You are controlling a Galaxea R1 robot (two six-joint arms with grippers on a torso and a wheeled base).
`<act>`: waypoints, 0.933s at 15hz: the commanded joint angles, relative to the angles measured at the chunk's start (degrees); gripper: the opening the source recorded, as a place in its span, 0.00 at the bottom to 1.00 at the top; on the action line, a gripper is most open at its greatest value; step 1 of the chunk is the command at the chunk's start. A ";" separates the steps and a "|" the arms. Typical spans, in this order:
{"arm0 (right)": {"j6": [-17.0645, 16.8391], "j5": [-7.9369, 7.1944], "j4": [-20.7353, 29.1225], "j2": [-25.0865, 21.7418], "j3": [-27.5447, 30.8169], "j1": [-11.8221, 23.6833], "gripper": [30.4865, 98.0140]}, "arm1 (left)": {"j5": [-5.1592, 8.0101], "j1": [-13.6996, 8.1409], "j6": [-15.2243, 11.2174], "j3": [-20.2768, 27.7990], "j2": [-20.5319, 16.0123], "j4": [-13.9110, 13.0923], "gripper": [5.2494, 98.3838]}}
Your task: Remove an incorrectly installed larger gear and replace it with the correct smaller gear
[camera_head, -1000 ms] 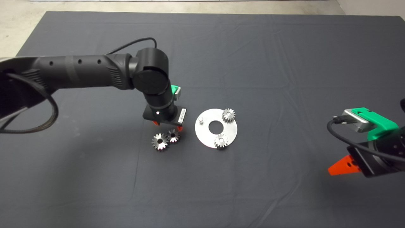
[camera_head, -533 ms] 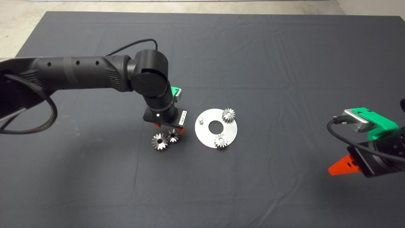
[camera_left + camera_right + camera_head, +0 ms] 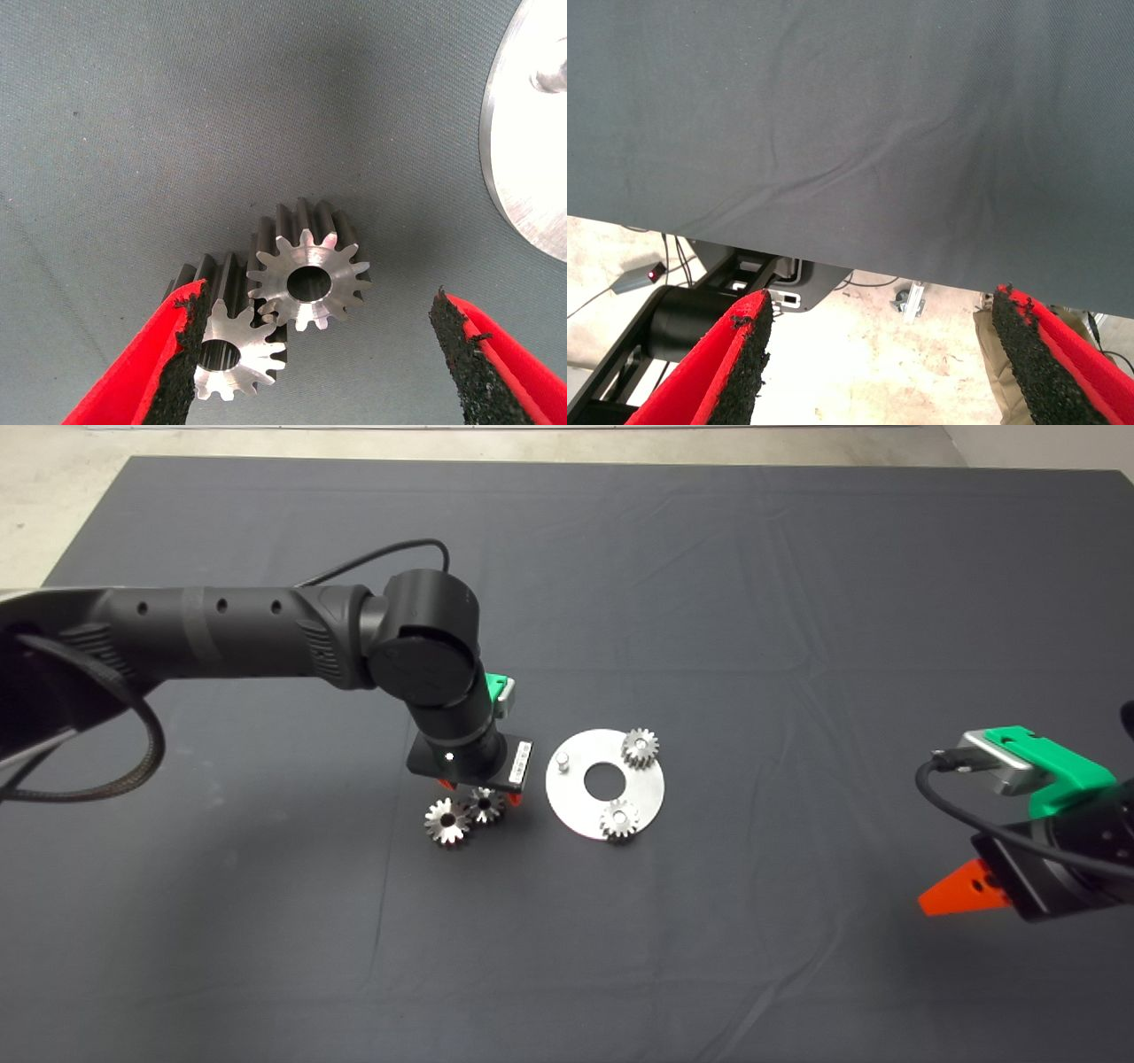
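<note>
Here the smaller gear lies on the mat, touching the larger gear, left of the round plate. The left gripper, fingers spread, straddles it. Closing may catch both meshed gears. The right gripper, open, waits at the mat's edge.

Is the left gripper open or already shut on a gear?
Open. The left gripper has its fingers spread wide around the smaller gear; neither pad touches it.

Larger gear seemingly touching smaller gear between spread left pincer fingers; bare mat around.
</note>
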 commanded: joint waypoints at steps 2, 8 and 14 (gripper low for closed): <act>-0.15 0.21 -1.20 -0.12 0.17 1.10 0.53 | 0.10 -0.50 -0.89 1.06 0.42 0.09 0.63; -0.15 0.21 -1.20 -0.20 0.42 1.71 0.53 | 0.19 -0.07 -0.54 0.79 -0.10 0.63 0.63; -0.15 0.13 -1.20 -0.21 0.42 2.05 0.53 | 0.28 0.30 -0.19 0.35 -0.37 2.82 0.63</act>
